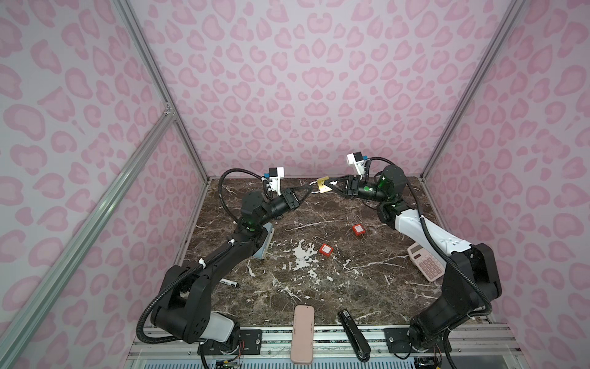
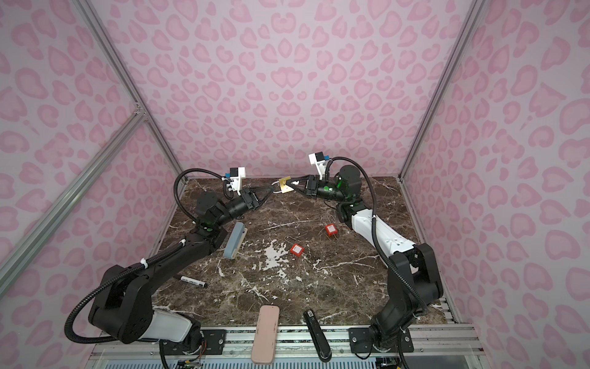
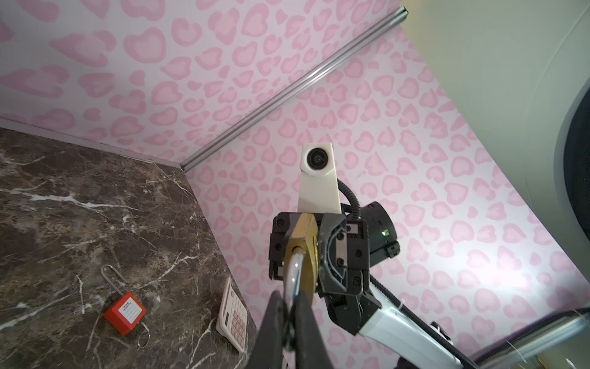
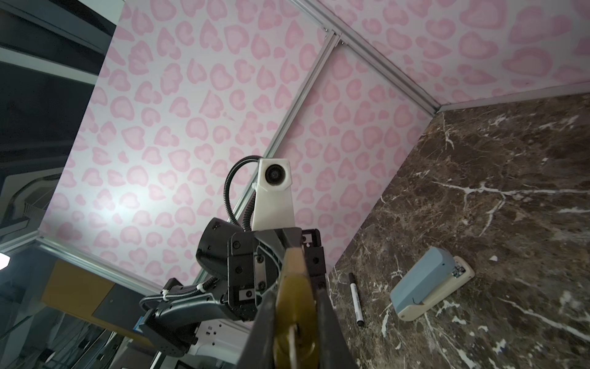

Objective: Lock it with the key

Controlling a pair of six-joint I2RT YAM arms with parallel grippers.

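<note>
Above the marble tabletop, the brass padlock hangs between both arms: left gripper pinched tight on its shackle, right gripper clamped round the body. I'd push them together squarely, no twisting.

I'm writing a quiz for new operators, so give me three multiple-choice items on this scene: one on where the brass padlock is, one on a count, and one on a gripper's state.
1. Where is the brass padlock?
A. beside the calculator
B. in the air between both grippers
C. under the marker

2. How many red padlocks lie on the table?
A. one
B. four
C. two

3. The left gripper is:
A. shut on the shackle
B. wide open
C. shut on a red padlock

Key:
1 B: the left gripper and the right gripper hold it above the marble.
2 C: red padlocks lie mid-table.
3 A: in the left wrist view its fingers pinch the silver loop.
</note>
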